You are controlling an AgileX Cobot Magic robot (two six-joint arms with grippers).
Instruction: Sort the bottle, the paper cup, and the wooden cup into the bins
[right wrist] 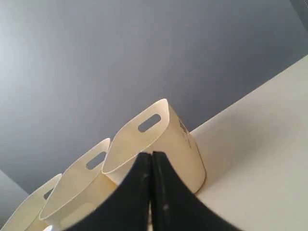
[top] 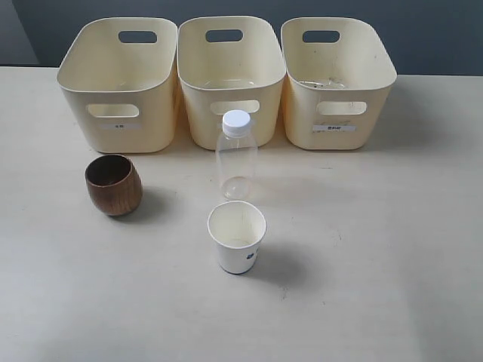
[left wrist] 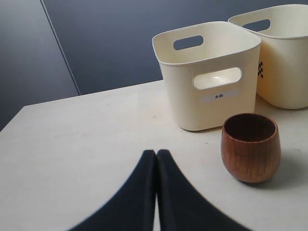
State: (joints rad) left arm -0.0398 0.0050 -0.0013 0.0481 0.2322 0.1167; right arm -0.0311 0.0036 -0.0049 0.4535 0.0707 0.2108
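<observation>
Three cream-yellow bins stand in a row at the back: left bin (top: 117, 113), middle bin (top: 230, 105), right bin (top: 339, 105). The clear bottle (top: 236, 158) with a white cap stands upright in front of the middle bin. Nearer the front sits the white paper cup (top: 237, 237), open side up. The brown wooden cup (top: 114, 184) stands at the left, and shows in the left wrist view as the wooden cup (left wrist: 250, 147) beside the left bin (left wrist: 207, 77). My left gripper (left wrist: 156, 153) is shut and empty, short of the wooden cup. My right gripper (right wrist: 151, 155) is shut and empty, aimed toward the bins (right wrist: 159, 139).
The pale table (top: 377, 264) stretches out around the objects. A dark grey wall stands behind the bins. Neither arm shows in the exterior view.
</observation>
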